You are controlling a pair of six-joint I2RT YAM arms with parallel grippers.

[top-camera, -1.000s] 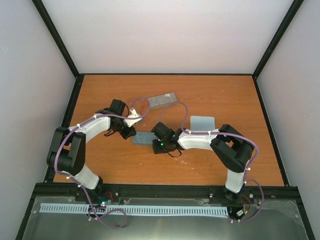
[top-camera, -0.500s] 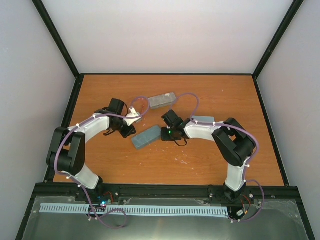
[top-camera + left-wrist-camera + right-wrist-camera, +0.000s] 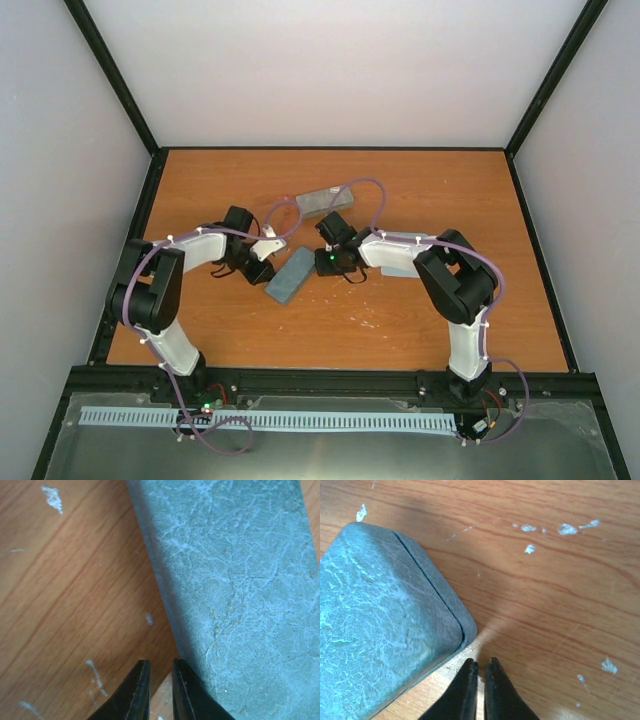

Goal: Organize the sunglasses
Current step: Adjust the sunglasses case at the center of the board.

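Observation:
No sunglasses show in any view. A blue-grey case (image 3: pixel 290 275) lies at a slant on the table between my two grippers. My left gripper (image 3: pixel 262 266) is low at the case's left long side. In the left wrist view the left gripper (image 3: pixel 160 667) has its jaws nearly together and empty, and the case (image 3: pixel 240 590) touches the right finger. My right gripper (image 3: pixel 318 258) is at the case's far end. In the right wrist view the right gripper (image 3: pixel 480 662) is shut and empty, just beside the case's rounded corner (image 3: pixel 385 620).
A second grey case (image 3: pixel 325 200) lies further back, near the purple cables. The right arm's white link (image 3: pixel 395 250) lies low across the table. The wooden table (image 3: pixel 450 190) has black rails along its edges and white walls behind.
The blue-grey case has turned from lying crosswise to a steeper slant. My right gripper has moved back and left to its far end. My left arm has drawn in closer.

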